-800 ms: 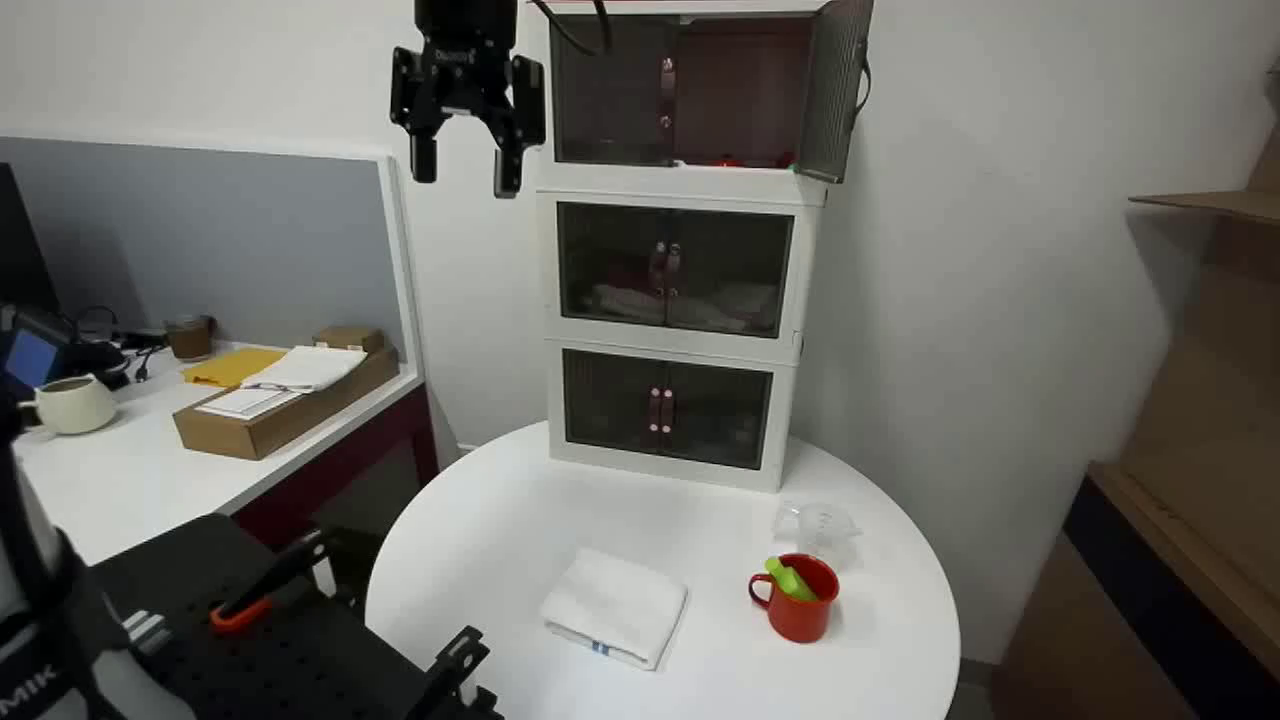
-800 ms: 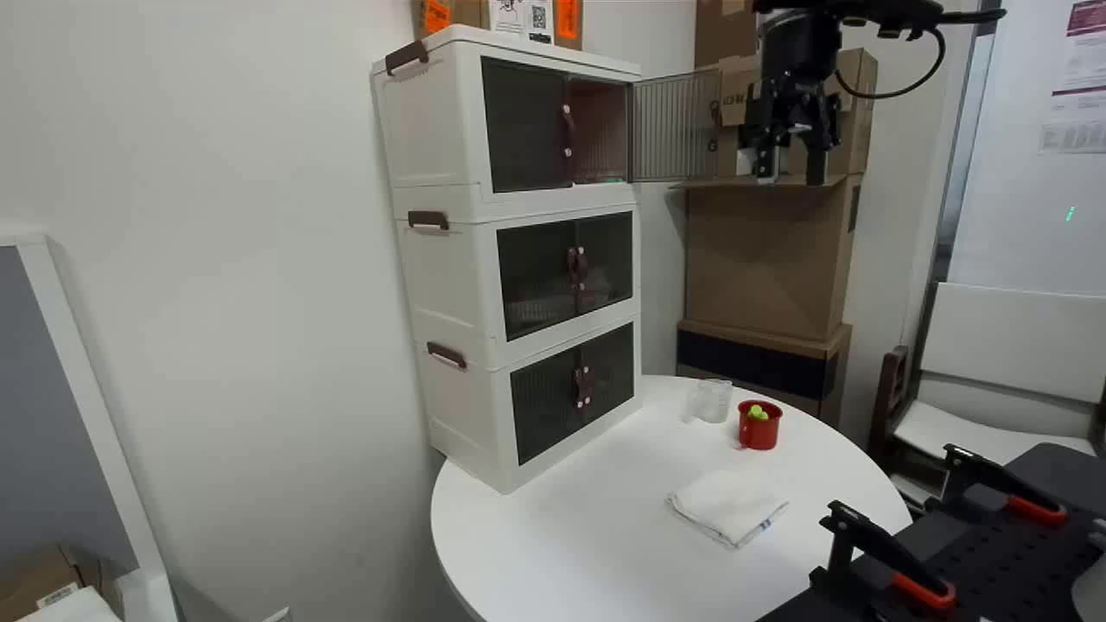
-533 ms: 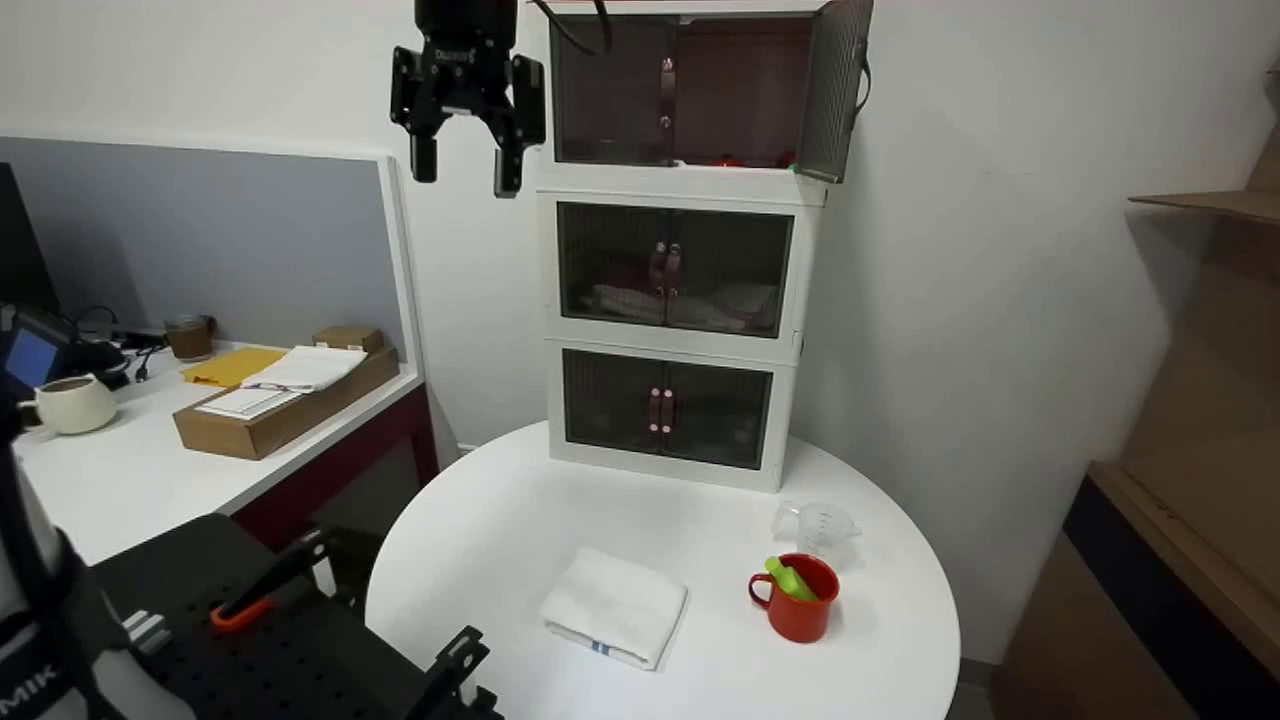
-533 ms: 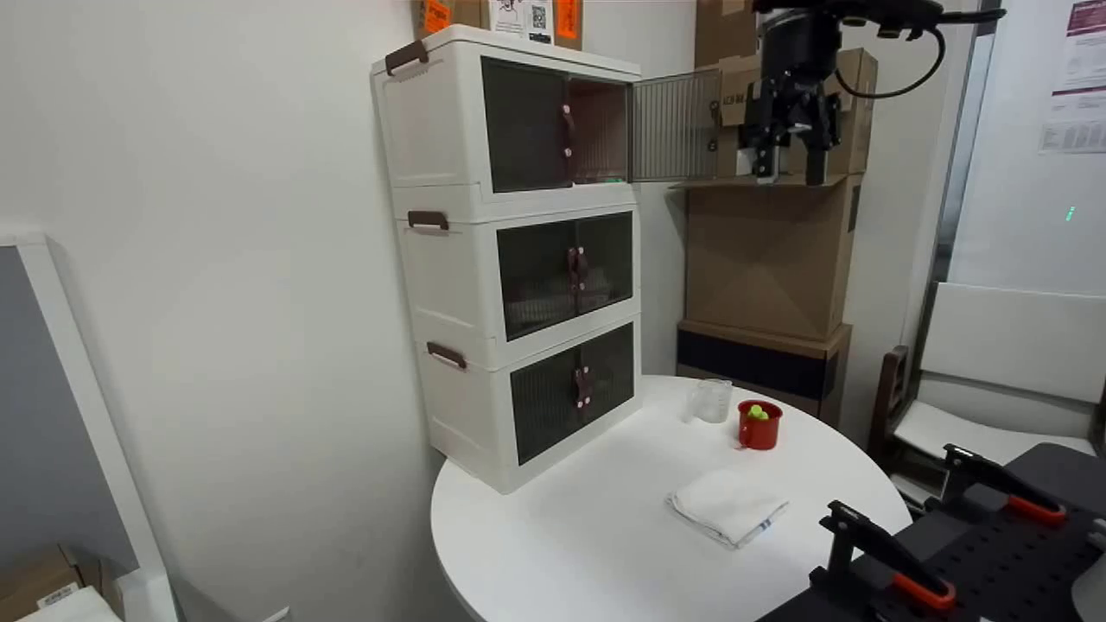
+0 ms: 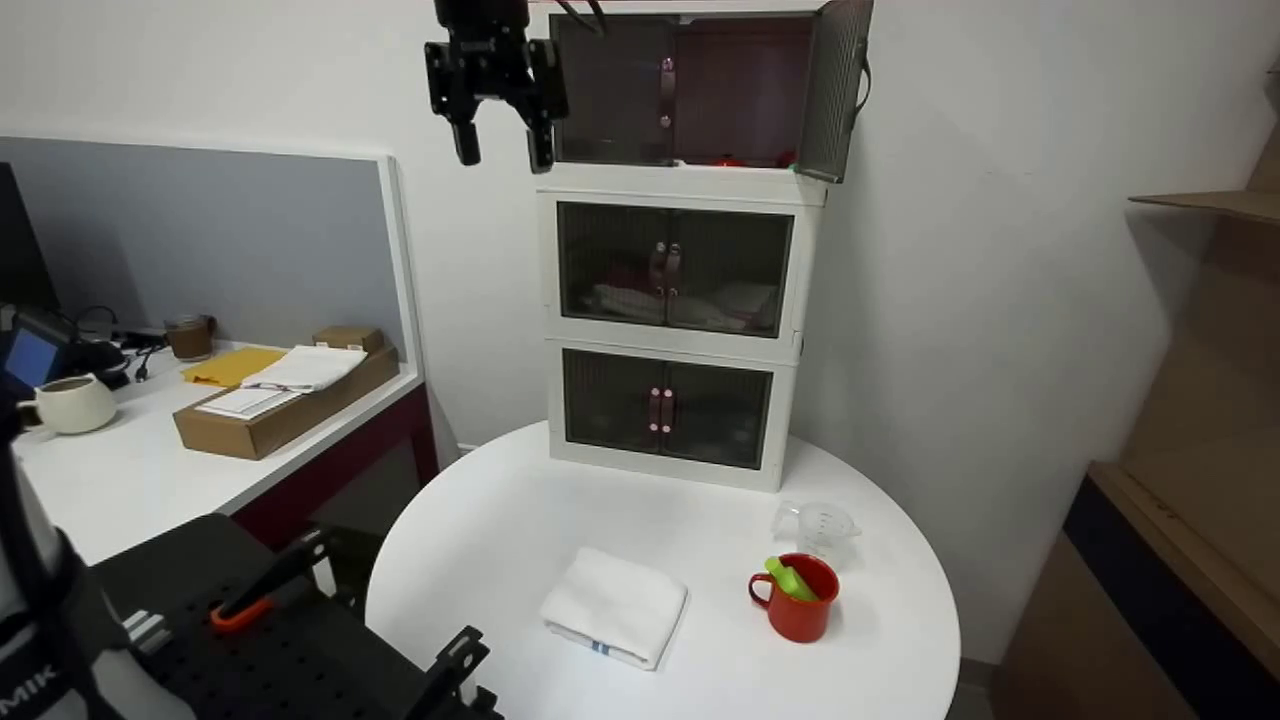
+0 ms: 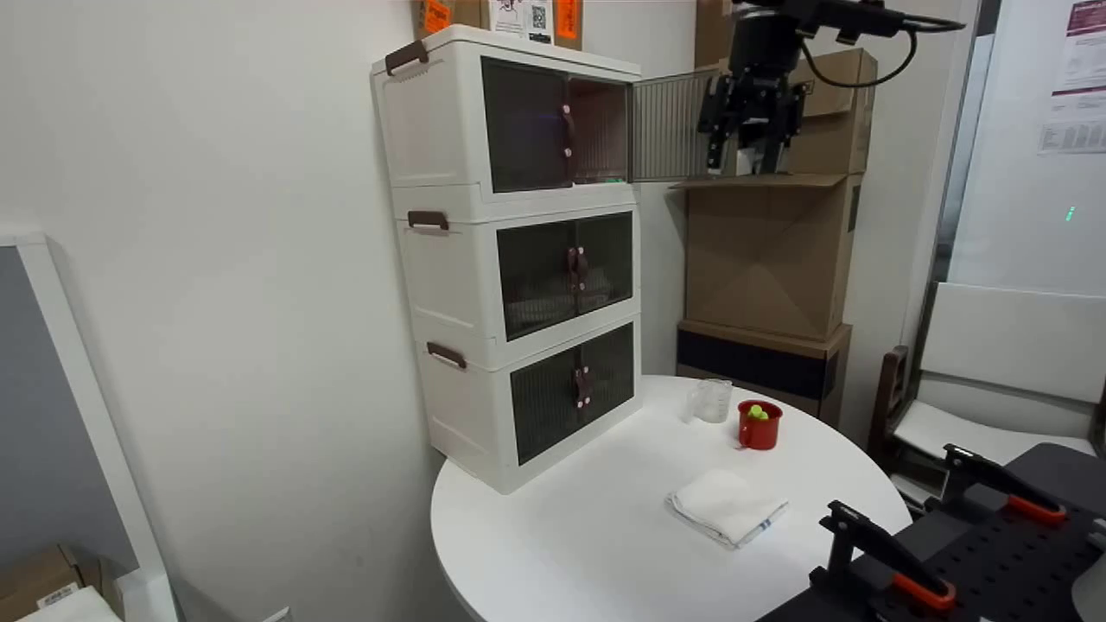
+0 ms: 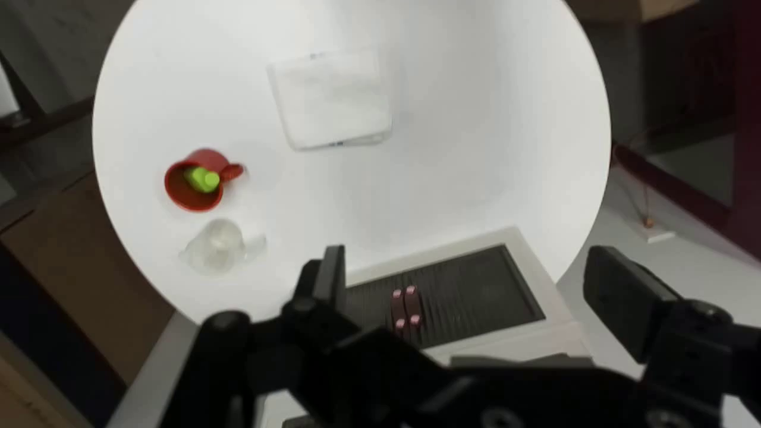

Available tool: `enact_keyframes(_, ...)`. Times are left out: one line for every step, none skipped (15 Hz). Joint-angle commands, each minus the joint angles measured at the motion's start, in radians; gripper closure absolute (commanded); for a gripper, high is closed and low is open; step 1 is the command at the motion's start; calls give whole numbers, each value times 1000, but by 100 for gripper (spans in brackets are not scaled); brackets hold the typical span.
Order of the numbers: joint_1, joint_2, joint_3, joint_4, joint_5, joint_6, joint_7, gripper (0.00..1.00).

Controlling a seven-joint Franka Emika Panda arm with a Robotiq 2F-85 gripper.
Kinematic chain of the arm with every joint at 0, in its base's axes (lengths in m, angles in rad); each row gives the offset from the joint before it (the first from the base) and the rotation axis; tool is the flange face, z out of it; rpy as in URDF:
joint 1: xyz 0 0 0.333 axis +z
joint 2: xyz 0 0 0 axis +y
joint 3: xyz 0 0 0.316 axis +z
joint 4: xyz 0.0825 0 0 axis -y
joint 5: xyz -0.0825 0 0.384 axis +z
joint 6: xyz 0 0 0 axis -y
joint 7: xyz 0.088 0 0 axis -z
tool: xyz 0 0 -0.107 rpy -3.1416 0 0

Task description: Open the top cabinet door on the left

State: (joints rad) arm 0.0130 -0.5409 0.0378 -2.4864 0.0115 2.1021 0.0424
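Brown top door (image 5: 615,98) partly behind tool (image 5: 505,155)

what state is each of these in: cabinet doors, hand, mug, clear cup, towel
Top left door: shut
Top right door: swung open
Middle doors: both shut
Bottom doors: both shut
Hand: open, holding nothing
Red mug: upright, green thing inside
Clear cup: upright, contents unclear
White towel: folded, lying flat

White wall (image 5: 300,80) behind the fingers (image 5: 540,150), soft shadow (image 5: 1160,250) on it. Round white table (image 5: 480,510) well below them. Grey panel (image 5: 250,240), white desk (image 5: 100,490) lower left of the fingers in an exterior view. In an exterior view, cardboard boxes (image 6: 765,259) behind the fingers, white chair (image 6: 968,432) lower right.
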Motion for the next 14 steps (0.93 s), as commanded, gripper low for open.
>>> enact_keyframes(-27,60,69,5,-71,239,118,0)
enact_keyframes(-39,81,92,3,-106,318,152,0)
enact_keyframes(-56,98,113,0,-144,392,190,0)
enact_keyframes(-78,122,138,0,-194,465,233,0)
enact_keyframes(-108,144,166,3,-251,532,282,0)
enact_keyframes(-146,174,196,14,-316,600,338,0)
enact_keyframes(-193,198,230,25,-387,660,402,0)
enact_keyframes(-250,221,271,40,-471,716,475,0)
enact_keyframes(-321,240,323,57,-567,767,551,0)
enact_keyframes(-416,250,396,78,-649,803,600,0)
enact_keyframes(-487,251,448,102,-736,818,644,0)
enact_keyframes(-567,253,514,129,-823,826,689,0)
enact_keyframes(-647,247,580,155,-908,829,747,0)
enact_keyframes(-729,240,655,184,-995,825,811,0)
